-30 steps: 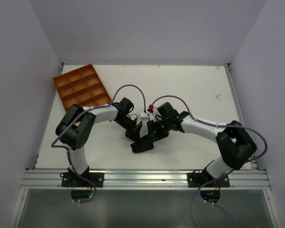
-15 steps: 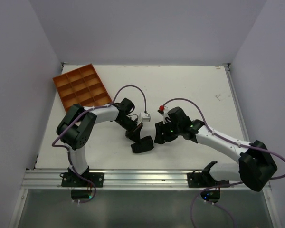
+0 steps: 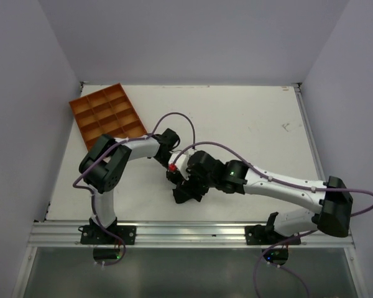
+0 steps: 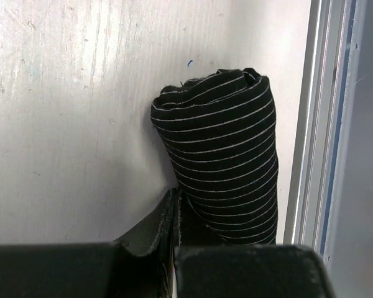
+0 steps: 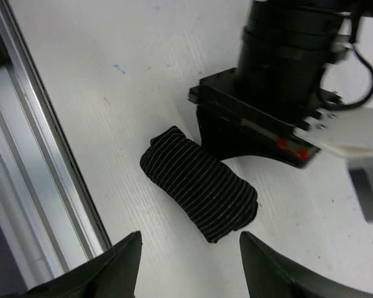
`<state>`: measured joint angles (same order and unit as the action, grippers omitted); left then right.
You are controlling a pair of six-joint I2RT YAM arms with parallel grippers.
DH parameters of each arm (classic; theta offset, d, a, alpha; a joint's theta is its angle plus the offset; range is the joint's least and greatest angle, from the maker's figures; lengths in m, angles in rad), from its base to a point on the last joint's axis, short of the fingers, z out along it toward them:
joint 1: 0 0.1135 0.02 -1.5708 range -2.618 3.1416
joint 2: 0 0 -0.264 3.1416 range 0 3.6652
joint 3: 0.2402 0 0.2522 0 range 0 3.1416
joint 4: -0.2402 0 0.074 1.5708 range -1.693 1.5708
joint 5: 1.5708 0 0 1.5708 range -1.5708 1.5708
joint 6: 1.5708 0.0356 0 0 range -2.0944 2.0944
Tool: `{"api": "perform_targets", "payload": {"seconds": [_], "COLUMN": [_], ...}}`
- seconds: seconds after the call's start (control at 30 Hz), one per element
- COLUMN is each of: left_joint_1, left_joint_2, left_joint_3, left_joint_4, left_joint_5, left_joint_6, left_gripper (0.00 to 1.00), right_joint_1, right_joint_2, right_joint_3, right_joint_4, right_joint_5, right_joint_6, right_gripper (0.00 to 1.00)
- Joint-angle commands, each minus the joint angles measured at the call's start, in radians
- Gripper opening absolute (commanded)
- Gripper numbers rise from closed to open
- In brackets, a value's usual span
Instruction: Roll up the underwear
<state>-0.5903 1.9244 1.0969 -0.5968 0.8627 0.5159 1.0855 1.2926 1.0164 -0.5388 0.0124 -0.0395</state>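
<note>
Underwear (image 4: 221,167) rolled, striped, on table (image 4: 81,93) beside near rail (image 4: 317,124) | left wrist: left gripper (image 4: 176,205) pressed closed, tips against roll's long side | right wrist: right gripper (image 5: 189,239) spread wide above roll | top only: orange tray (image 3: 107,118) far-left

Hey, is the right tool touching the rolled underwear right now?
Apart. The right wrist view shows bare table between the underwear and both open fingers of the right tool.
</note>
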Motion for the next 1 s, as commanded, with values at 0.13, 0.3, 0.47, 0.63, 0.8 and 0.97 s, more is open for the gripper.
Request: {"api": "perform_targets", "payload": {"seconds": [0.13, 0.3, 0.47, 0.63, 0.8, 0.97], "left_joint_1": [-0.022, -0.028, -0.031, -0.032, -0.032, -0.032], "left_joint_2": [0.025, 0.030, 0.036, 0.042, 0.053, 0.067], "left_joint_3": [0.003, 0.009, 0.024, 0.027, 0.031, 0.029], "left_joint_4": [-0.008, -0.014, -0.032, -0.041, -0.057, -0.064], "left_joint_5": [-0.065, -0.063, -0.067, -0.065, -0.057, -0.054], "left_joint_6": [0.018, 0.018, 0.027, 0.030, 0.042, 0.056], "left_gripper": [0.00, 0.00, 0.00, 0.00, 0.00, 0.00], "right_joint_1": [0.111, 0.111, 0.122, 0.136, 0.149, 0.160], "right_joint_2": [0.233, 0.273, 0.324, 0.339, 0.373, 0.409], "right_joint_3": [0.070, 0.073, 0.068, 0.042, 0.025, 0.024], "right_joint_4": [-0.112, -0.075, -0.046, 0.005, 0.060, 0.100], "right_joint_5": [0.181, 0.199, 0.248, 0.231, 0.273, 0.291], "right_joint_6": [-0.221, -0.289, -0.352, -0.376, -0.392, -0.401], "right_gripper": [0.68, 0.69, 0.70, 0.70, 0.70, 0.71]}}
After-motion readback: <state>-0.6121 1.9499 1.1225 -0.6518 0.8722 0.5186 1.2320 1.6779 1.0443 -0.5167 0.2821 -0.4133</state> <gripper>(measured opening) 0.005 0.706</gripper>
